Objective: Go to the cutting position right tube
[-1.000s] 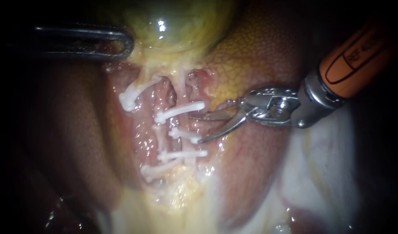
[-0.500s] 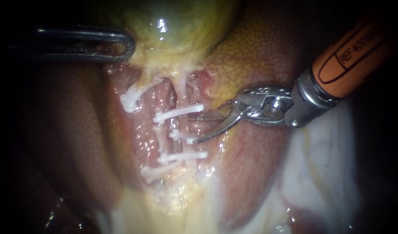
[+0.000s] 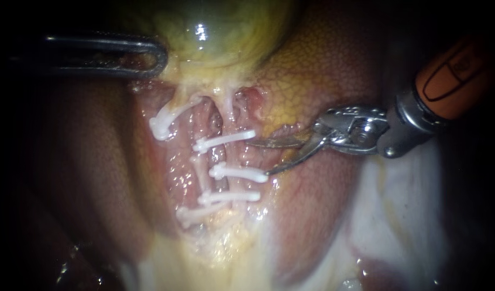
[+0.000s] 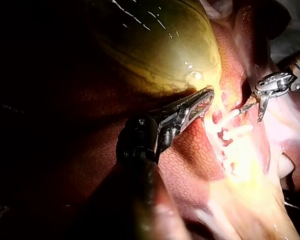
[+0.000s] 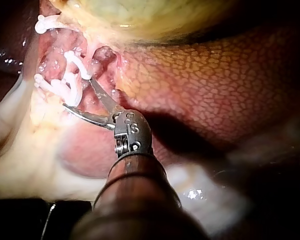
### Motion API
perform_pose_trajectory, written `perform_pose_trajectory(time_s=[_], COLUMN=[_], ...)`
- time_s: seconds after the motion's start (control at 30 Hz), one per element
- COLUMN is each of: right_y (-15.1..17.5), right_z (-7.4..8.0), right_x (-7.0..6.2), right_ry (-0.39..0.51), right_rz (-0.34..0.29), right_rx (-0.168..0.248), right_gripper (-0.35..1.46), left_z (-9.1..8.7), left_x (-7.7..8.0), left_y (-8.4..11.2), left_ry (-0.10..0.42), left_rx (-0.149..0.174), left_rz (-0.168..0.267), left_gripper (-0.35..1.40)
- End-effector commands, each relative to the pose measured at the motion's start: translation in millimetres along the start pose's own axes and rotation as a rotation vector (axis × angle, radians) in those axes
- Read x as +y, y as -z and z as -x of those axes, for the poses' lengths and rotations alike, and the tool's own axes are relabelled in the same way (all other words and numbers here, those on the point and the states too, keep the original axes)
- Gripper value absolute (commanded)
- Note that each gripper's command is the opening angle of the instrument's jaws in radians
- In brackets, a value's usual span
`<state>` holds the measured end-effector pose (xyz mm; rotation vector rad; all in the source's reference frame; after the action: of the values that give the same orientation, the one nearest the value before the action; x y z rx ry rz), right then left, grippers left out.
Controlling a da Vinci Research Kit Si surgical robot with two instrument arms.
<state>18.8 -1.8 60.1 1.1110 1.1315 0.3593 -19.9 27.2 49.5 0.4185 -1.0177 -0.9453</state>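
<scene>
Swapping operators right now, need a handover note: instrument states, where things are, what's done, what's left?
Left instrument: shut on the gallbladder.
Right instrument: blades open, beside the right tube, level with the gap between its upper clip and middle clip. The lower blade tip is at the middle clip's end.
Done: the clips are on and the blades are lined up with the gap.
Left: the blades do not yet straddle the right tube, so ease them across it between those two clips. The tube is uncut.
</scene>
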Motion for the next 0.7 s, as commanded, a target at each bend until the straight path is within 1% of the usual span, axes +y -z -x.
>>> perform_pose_trajectory(time_s=[0.03,0.57,0.63,0.7], right_y=[-0.1,-2.5,-2.9,-3.2], right_z=[0.0,-0.1,-0.1,0.0], right_x=[0.1,1.3,1.4,1.5], right_ry=[-0.002,-0.010,-0.009,-0.007], right_rz=[0.000,0.015,0.009,0.001], right_rx=[0.000,0.005,-0.001,0.004], right_gripper=[1.24,1.24,1.24,1.24], left_z=[0.0,0.0,0.0,0.0], left_x=[0.0,0.0,0.0,0.0], left_y=[0.0,-0.1,-0.1,-0.1], left_ry=[0.000,0.000,0.000,0.000], left_rx=[0.000,0.000,0.000,0.000], left_rz=[0.000,0.000,0.000,0.000], left_gripper=[-0.35,-0.35,-0.35,-0.35])
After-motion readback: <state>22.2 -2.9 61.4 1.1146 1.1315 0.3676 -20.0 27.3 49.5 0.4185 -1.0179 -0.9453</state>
